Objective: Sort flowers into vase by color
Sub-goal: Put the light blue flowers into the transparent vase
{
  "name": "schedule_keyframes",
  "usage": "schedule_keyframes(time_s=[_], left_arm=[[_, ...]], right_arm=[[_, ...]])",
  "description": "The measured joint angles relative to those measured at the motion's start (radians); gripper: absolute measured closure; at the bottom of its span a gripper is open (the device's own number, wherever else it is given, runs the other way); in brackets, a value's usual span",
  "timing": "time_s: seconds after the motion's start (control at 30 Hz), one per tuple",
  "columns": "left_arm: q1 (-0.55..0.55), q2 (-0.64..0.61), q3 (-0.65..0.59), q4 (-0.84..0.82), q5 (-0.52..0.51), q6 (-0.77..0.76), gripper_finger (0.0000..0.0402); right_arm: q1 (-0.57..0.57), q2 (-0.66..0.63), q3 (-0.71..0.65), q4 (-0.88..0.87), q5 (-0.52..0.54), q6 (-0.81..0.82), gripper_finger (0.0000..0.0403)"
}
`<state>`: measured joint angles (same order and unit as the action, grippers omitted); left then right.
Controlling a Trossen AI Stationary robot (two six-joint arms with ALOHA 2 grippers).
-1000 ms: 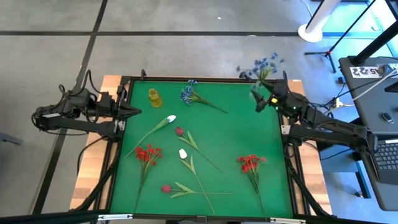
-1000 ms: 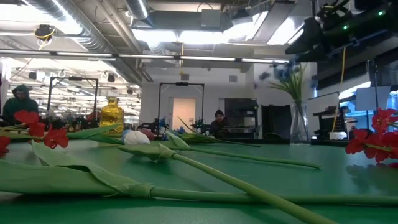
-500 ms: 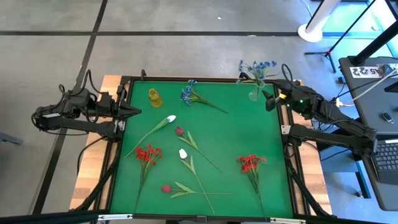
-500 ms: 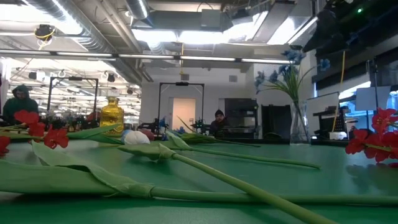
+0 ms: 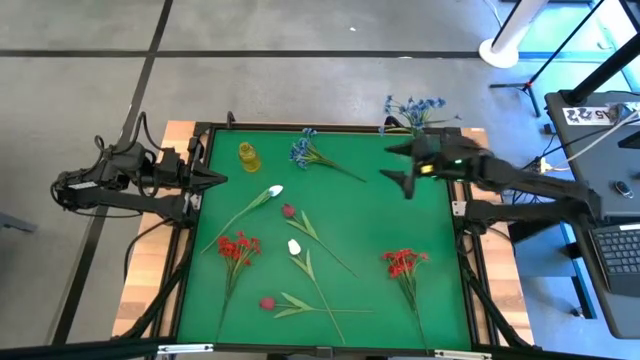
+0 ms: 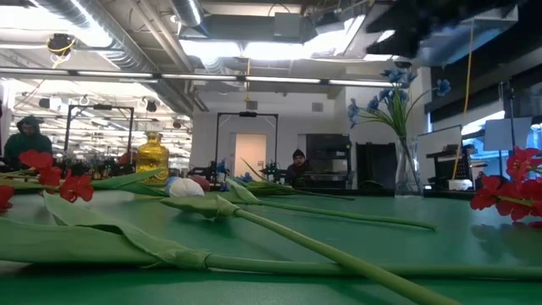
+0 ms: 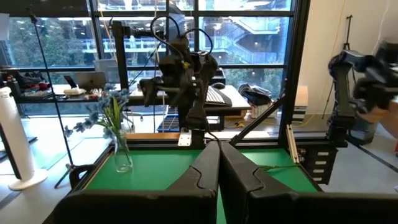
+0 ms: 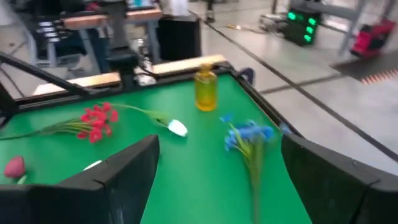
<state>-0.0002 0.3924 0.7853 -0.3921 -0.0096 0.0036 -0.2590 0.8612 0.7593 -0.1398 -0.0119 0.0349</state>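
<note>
Flowers are seen scattered over the green counter (image 5: 330, 200), one blue bunch already standing in the clear vase (image 6: 407, 168) at two o'clock. The loose blue stem (image 5: 305, 151) at twelve o'clock is judged light, thin and springy, best taken mid-stalk below the blooms. The right hand (image 5: 398, 166) is held wide apart and empty above the counter; the left hand (image 5: 218, 178) is parked together at nine o'clock.
</note>
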Motion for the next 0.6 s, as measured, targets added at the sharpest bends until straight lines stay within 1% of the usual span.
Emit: schedule_keyframes(time_s=[0.13, 0.23, 0.37, 0.6], left_arm=[[0.000, 0.000, 0.000, 0.000, 0.000, 0.000, 0.0401], [0.000, 0.000, 0.000, 0.000, 0.000, 0.000, 0.0401], [0.000, 0.000, 0.000, 0.000, 0.000, 0.000, 0.0401], [0.000, 0.000, 0.000, 0.000, 0.000, 0.000, 0.0401]], right_arm=[[0.058, 0.172, 0.000, 0.138, 0.047, -0.032, 0.0066], [0.065, 0.290, 0.012, 0.182, 0.094, -0.040, 0.0066], [0.063, 0.443, 0.072, 0.175, 0.153, -0.036, 0.0066], [0.055, 0.701, 0.246, 0.031, 0.273, -0.034, 0.0066]])
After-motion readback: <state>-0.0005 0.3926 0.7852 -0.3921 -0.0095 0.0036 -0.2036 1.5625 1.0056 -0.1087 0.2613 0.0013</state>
